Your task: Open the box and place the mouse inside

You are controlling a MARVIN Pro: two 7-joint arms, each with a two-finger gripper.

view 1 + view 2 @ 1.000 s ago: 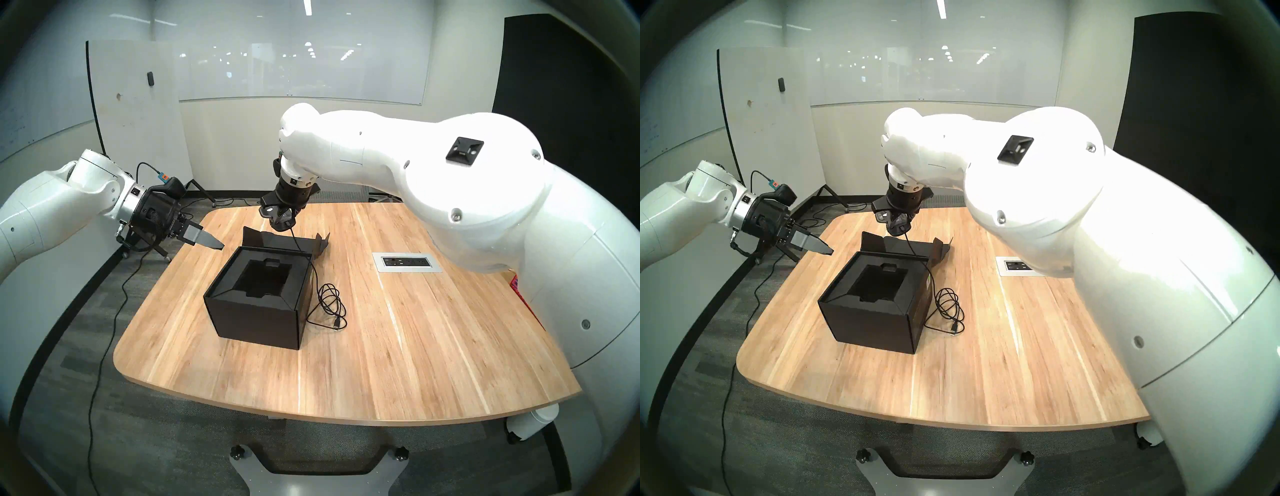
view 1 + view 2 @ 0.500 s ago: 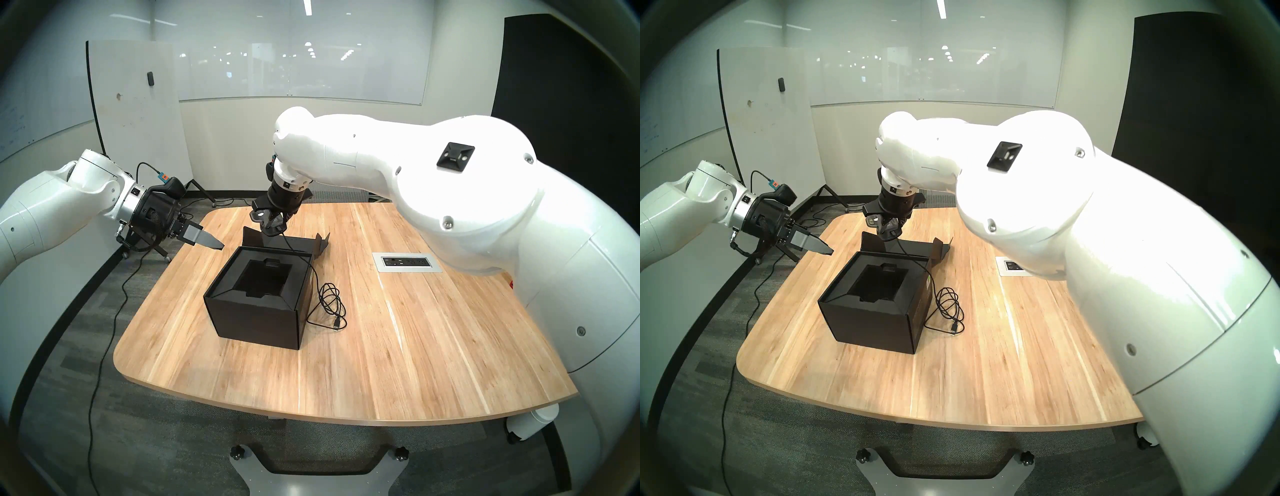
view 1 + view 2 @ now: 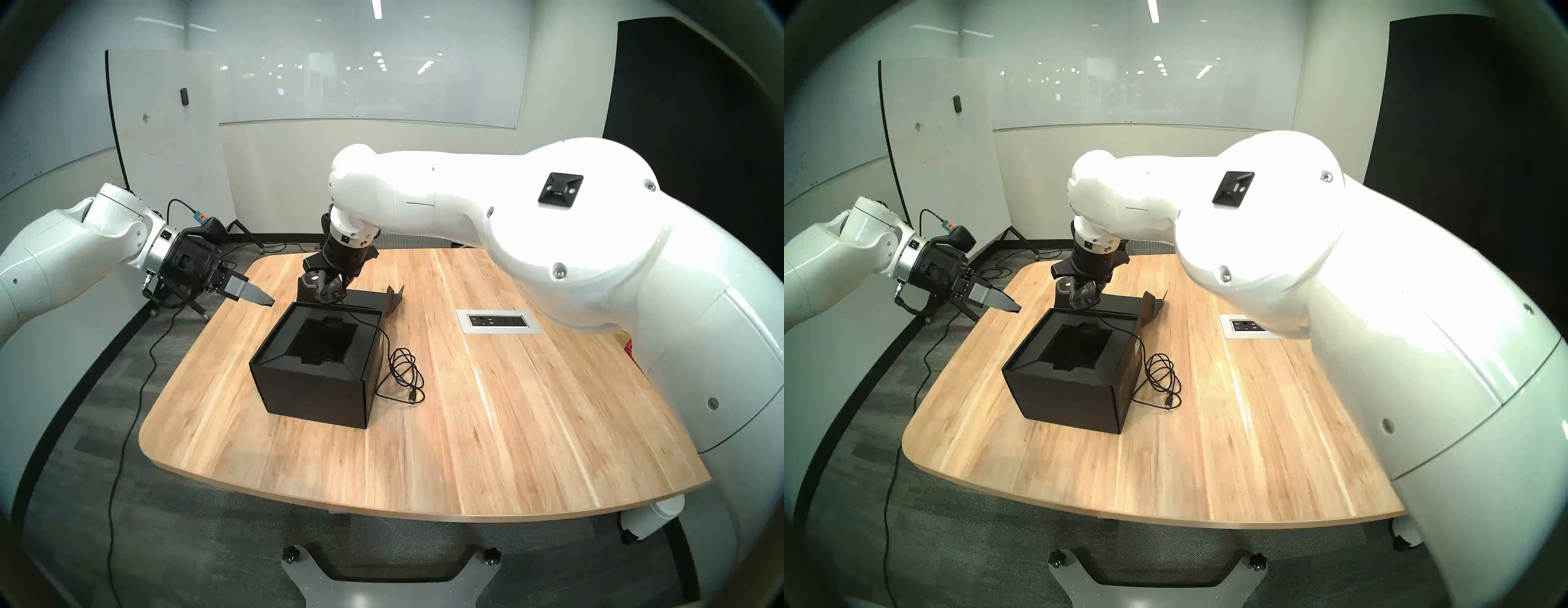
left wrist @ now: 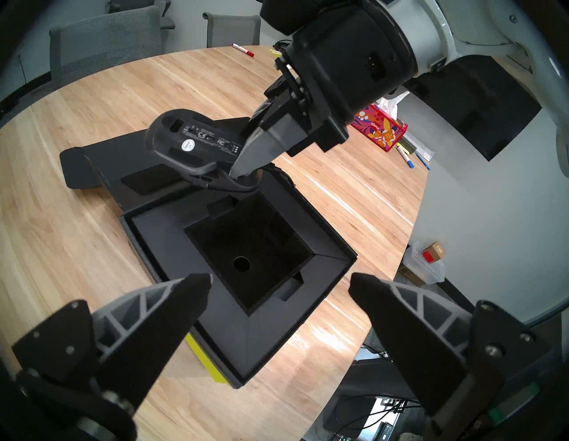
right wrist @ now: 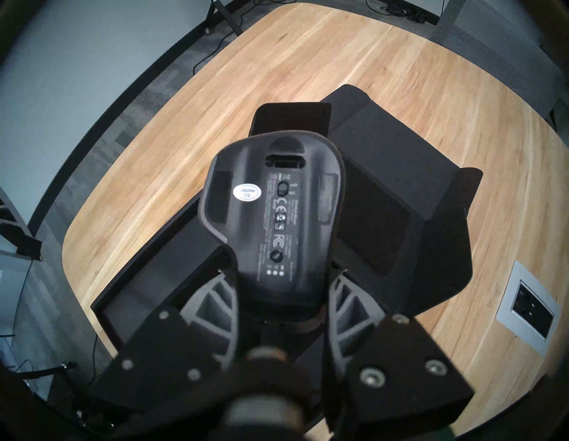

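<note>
While the right hand [image 4: 246,166] pinches the mouse [image 4: 191,144] by its front end, underside showing, the mouse's long axis slants over the box's far rim and folded-back flap [image 4: 138,181]. Its target, the foam well [image 4: 246,255], lies just below and nearer the robot. Off the bench's [image 3: 466,424] left edge, the left hand [image 4: 280,286] hangs wide open and empty, aimed at the box [image 3: 314,382].

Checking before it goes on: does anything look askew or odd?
Yes. The right gripper holds the mouse tilted, underside showing, above the box's far edge. Its cable trails over the box's right wall and lies coiled on the table.
</note>
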